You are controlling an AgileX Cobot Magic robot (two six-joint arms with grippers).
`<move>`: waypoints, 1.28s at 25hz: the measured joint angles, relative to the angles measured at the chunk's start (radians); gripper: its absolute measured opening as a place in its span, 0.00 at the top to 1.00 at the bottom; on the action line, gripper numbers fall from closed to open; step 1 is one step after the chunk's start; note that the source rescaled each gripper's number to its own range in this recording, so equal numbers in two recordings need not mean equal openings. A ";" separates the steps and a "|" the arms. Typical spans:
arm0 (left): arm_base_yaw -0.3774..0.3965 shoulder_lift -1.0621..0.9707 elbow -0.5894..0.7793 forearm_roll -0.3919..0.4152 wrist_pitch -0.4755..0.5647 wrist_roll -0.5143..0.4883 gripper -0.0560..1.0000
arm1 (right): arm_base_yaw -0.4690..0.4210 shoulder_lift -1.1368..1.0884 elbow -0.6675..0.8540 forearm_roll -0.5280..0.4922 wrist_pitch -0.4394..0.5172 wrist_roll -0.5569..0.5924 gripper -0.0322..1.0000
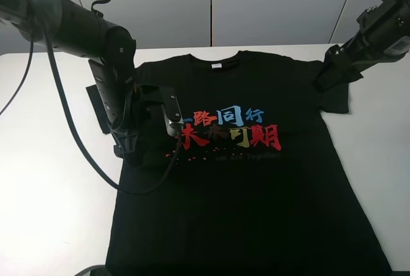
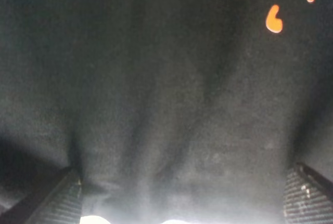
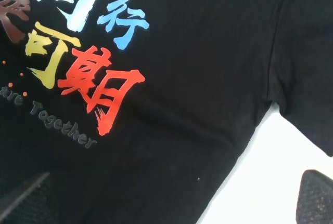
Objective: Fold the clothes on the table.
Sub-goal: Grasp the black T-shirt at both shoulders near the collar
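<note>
**High view.** The T-shirt (image 1: pixel 256 193) lies flat and unfolded on the table (image 1: pixel 45 212), print up, with the collar (image 1: pixel 216 64) far and the hem at the near edge. The left gripper (image 1: pixel 128 151) is low over the left side of the shirt body, just left of the print (image 1: pixel 230 129). The right gripper (image 1: pixel 328 76) hangs over the far right shoulder, where the right sleeve (image 1: pixel 336 100) begins. No fold is made yet.

**Left wrist view.** The left gripper (image 2: pixel 179 200) has its jaws spread wide. The fingers (image 2: pixel 52 200) stand well apart, with rippled black cloth between them. Nothing is grasped. Orange dots of the print (image 2: pixel 274 18) show beyond.

**Right wrist view.** The right gripper (image 3: pixel 171 203) is likewise released and holds nothing. Its fingers (image 3: pixel 317 198) frame the cloth beside the coloured print (image 3: pixel 99 83). The sleeve (image 3: pixel 312 52) and a wedge of bare table (image 3: pixel 260 172) show beneath it.

**Step in hand.** Judged from this layout, the arms are in the approach before the first grasp.

**Next move.** Each gripper should come down on a cloth edge, not on the flat middle. The jaws should pinch one layer, then lift together so the cloth does not drag or bunch.
</note>
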 joint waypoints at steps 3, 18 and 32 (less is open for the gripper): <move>0.000 0.016 -0.002 0.004 -0.002 0.000 0.00 | 0.000 0.000 0.000 0.000 0.000 0.000 0.01; -0.007 0.041 -0.018 0.111 -0.008 -0.121 0.93 | 0.000 0.000 0.000 0.000 0.010 0.000 0.01; -0.007 0.041 -0.018 0.146 -0.015 -0.121 0.94 | 0.011 0.154 -0.002 -0.073 -0.003 -0.092 0.01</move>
